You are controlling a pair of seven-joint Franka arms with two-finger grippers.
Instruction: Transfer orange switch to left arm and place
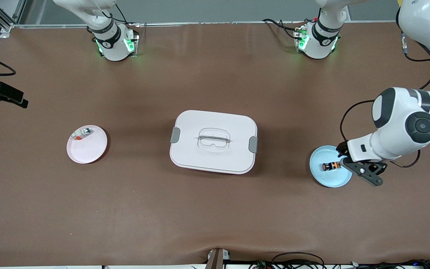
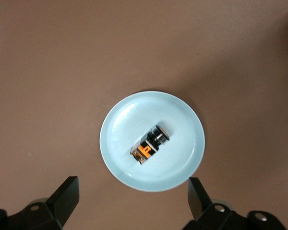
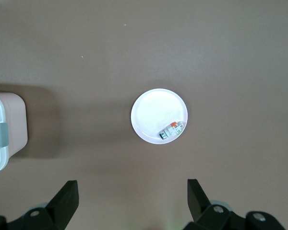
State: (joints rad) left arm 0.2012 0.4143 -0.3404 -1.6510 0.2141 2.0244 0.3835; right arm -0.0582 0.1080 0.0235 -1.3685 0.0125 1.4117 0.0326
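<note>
The orange switch [image 1: 331, 166] [image 2: 150, 144] lies on its side in the middle of a light blue plate [image 1: 321, 175] [image 2: 125, 124] at the left arm's end of the table. My left gripper [image 1: 361, 170] [image 2: 134, 191] hovers over that plate's rim, open, its fingertips [image 2: 67, 191] wide apart with nothing between them. The white box [image 1: 192, 157] [image 3: 0, 129] with grey latches stands closed in the middle of the table. My right gripper [image 3: 133, 194] is open and empty, high over the table near the pink plate; the front view shows it.
A pale pink plate [image 1: 88, 149] [image 3: 153, 110] sits at the right arm's end of the table, with a small silvery-green part [image 1: 86, 131] [image 3: 172, 130] at its rim. My black right gripper [image 1: 2, 95] juts in at that end. Brown table cover lies between plates and box.
</note>
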